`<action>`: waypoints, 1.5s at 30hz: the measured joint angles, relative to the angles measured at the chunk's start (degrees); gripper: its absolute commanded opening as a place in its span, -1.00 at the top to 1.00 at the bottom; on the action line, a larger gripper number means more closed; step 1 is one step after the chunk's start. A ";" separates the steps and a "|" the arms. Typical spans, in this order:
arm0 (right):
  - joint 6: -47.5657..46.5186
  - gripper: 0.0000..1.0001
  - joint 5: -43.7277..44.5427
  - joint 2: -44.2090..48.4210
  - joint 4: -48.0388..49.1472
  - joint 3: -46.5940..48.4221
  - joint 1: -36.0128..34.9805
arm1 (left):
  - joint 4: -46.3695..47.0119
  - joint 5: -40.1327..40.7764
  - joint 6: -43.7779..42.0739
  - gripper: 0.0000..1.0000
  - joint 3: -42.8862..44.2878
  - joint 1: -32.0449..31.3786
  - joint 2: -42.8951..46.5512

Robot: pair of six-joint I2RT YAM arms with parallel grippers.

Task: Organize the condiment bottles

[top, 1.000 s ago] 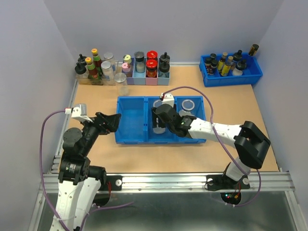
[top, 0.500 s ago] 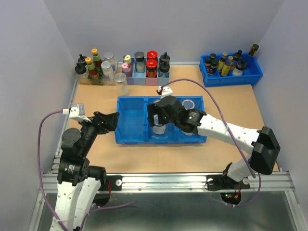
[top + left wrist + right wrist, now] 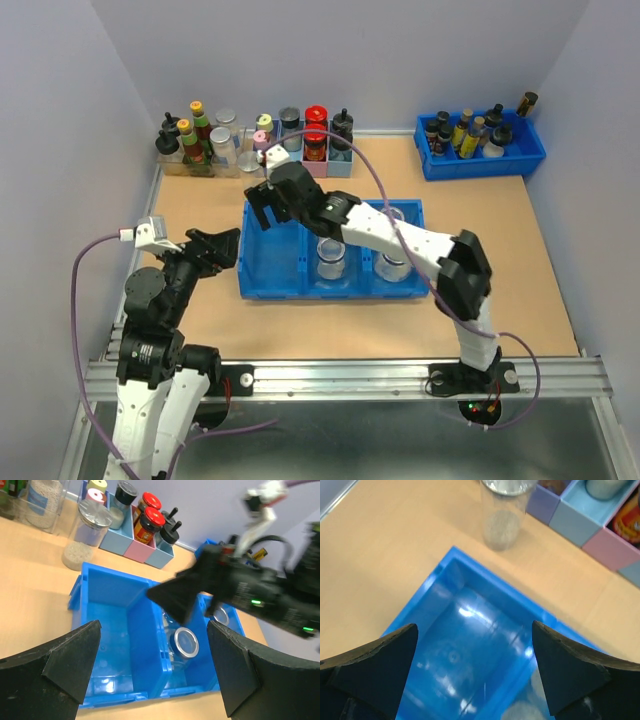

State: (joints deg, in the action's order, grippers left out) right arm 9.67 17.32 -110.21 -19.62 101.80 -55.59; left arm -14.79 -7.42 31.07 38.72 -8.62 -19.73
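Both my grippers gape wide and empty by the blue tray (image 3: 270,285).
Lidded jar (image 3: 186,644) in the middle compartment, axis vertical, lid up; second jar (image 3: 393,265) in the right compartment, seemingly upright; right gripper (image 3: 474,630) above the left compartment, left gripper (image 3: 225,245) just left of the tray.

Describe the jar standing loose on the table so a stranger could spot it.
Find the blue three-compartment tray mid-table. Just beyond its far left corner, on bare wood, stands a clear glass jar. Unlike its neighbours it sits in no bin or holder, and has a silvery lid and pale grains at its bottom.
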 measured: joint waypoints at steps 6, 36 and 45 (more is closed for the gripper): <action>-5.81 -1.00 1.97 -17.62 3.19 16.39 0.92 | -0.70 1.55 2.03 -0.98 0.17 0.00 1.29; -1.66 -1.00 -9.99 -16.50 13.11 8.46 9.86 | -0.31 2.01 -2.51 -0.97 5.90 -0.02 -9.75; 0.98 -1.00 1.84 21.00 13.60 -18.40 11.45 | 6.54 5.68 -12.83 -0.97 21.49 -0.02 -41.83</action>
State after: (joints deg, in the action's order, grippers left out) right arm 10.66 19.16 -89.21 -6.02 83.40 -44.14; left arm -8.25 -1.74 18.24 60.20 -8.64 -61.56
